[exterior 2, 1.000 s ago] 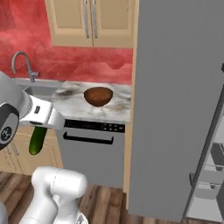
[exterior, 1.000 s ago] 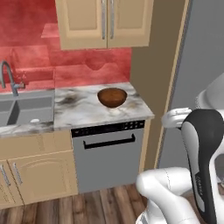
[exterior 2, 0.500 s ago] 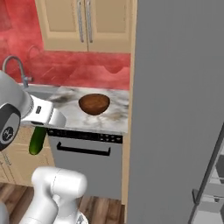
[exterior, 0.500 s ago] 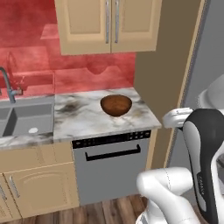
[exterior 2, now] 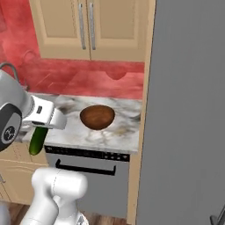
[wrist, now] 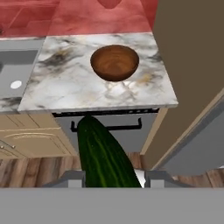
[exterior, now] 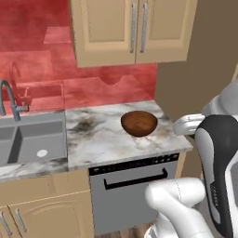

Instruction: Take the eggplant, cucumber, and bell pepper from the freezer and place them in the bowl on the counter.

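Compared with the earlier frames, the whole scene is shifted in both base views, the bowl (exterior: 139,123) now lying further right in the left base view and the open freezer interior no longer seen at the right of the right base view; the camera is carried by the base, so the furniture itself is not displaced. The cucumber (exterior 2: 38,140) is seen clamped in the gripper (wrist: 111,178), hanging below the white hand in the right base view, in front of the counter (exterior 2: 118,132) edge. In the hand view the cucumber is shown pointing away from the fingers, its far tip over the dishwasher (wrist: 131,131) front, just short of the counter. The bowl is shown resting on the marble counter, near the right end, empty inside. A sink (exterior: 32,142) with a tap (exterior: 10,100) is seen at the left, tan cabinets (exterior: 135,30) above, and the grey freezer (exterior 2: 189,114) door at the right.
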Motion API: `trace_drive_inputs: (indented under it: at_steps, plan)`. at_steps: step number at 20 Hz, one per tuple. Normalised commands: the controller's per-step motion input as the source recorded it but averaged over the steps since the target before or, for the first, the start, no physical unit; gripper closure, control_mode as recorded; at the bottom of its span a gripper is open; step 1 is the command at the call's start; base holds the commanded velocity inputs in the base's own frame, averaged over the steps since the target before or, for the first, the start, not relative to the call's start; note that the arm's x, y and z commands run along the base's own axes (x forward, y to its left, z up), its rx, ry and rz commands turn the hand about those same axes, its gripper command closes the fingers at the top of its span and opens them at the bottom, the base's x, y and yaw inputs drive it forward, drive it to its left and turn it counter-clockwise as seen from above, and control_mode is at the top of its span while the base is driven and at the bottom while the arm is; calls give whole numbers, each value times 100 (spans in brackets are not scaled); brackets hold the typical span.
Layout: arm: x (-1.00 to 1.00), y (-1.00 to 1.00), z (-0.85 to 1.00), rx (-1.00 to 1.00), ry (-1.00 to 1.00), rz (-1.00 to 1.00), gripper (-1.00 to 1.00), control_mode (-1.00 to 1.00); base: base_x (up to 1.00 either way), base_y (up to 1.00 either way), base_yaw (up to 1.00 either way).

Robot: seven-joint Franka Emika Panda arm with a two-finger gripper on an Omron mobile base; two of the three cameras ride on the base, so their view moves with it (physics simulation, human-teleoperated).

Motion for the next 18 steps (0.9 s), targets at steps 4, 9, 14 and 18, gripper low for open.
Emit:
trace_drive_inputs:
  at_steps: [4,9,14,18]
  plan:
    - [0,0,0,0,0,0,100,100,33,22,-4]
    - [0,0,0,0,0,0,100,100,37,2,-1]
    - [0,0,0,0,0,0,100,100,54,0,0]
    - [0,0,0,0,0,0,100,100,46,0,0]
